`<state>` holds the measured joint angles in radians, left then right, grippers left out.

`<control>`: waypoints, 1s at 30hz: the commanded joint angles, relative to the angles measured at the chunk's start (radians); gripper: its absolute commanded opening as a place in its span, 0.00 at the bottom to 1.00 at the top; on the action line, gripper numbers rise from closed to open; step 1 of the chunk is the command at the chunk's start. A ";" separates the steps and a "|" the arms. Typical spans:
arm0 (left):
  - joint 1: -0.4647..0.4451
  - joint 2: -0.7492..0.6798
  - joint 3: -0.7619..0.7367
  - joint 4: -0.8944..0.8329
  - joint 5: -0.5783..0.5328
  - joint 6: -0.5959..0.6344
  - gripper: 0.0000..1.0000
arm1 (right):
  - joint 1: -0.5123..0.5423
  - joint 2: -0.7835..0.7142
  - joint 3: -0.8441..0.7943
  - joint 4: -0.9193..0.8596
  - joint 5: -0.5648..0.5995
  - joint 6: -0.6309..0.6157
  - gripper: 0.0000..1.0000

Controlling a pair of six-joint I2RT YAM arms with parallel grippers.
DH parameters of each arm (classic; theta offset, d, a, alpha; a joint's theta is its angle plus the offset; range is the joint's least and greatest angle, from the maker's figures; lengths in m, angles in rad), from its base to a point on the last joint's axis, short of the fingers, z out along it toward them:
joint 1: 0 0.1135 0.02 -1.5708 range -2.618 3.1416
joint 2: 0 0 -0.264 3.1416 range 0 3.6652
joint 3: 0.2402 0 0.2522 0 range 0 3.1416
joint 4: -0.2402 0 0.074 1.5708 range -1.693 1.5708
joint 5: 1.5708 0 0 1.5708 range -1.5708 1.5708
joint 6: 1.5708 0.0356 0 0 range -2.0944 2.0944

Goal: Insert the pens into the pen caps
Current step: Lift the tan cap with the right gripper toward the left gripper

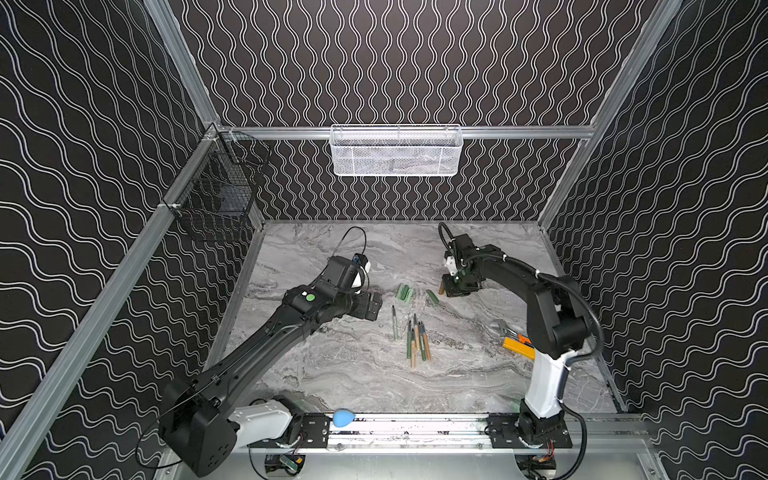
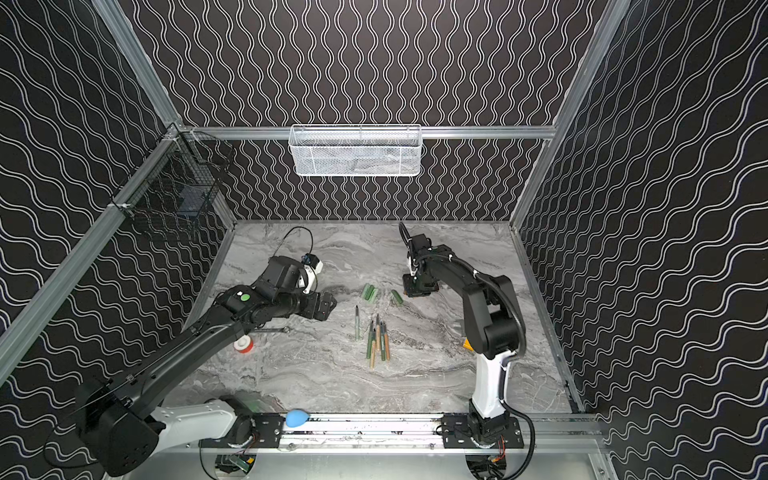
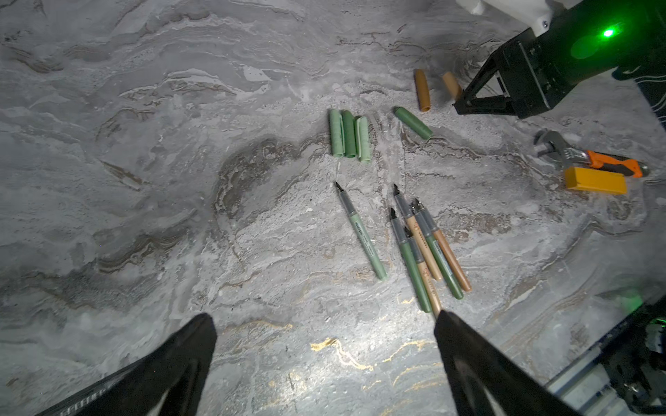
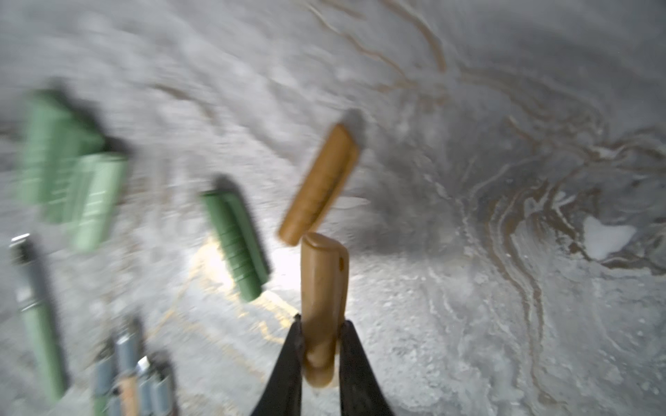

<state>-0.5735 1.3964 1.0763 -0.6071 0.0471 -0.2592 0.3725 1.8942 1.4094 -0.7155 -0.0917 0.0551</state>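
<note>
Several pens [image 1: 417, 340] [image 3: 425, 248] lie in a loose bundle mid-table, and one pale green pen [image 3: 360, 234] lies apart beside them. Three green pen caps [image 3: 349, 135] lie side by side beyond the pens, with a dark green cap [image 3: 413, 123] to their right. My right gripper [image 4: 320, 320] is shut on a tan pen cap [image 4: 322, 288] and holds it just above the table. An orange cap [image 4: 320, 183] lies on the table just past it. My left gripper [image 3: 324, 320] hovers open and empty, left of the pens [image 1: 374, 305].
An orange-handled wrench [image 3: 562, 149] and a yellow block lie near the right arm's base. A red and white tape roll [image 2: 243, 345] and a silver wrench [image 2: 270, 330] lie under the left arm. A white basket [image 1: 397, 151] and a black wire basket [image 1: 220, 195] hang on the walls.
</note>
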 commanded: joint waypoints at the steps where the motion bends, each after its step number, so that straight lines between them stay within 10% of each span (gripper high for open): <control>1: 0.006 0.025 0.030 0.074 0.089 -0.019 0.99 | 0.018 -0.095 -0.058 0.114 -0.096 -0.054 0.16; 14: 0.095 0.102 0.090 0.271 0.399 -0.192 0.91 | 0.173 -0.342 -0.157 0.339 -0.320 -0.075 0.16; 30: 0.110 0.084 0.036 0.408 0.491 -0.245 0.73 | 0.210 -0.361 -0.060 0.325 -0.404 -0.081 0.16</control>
<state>-0.4664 1.4811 1.1198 -0.2653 0.5072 -0.4942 0.5743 1.5341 1.3273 -0.4065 -0.4580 -0.0124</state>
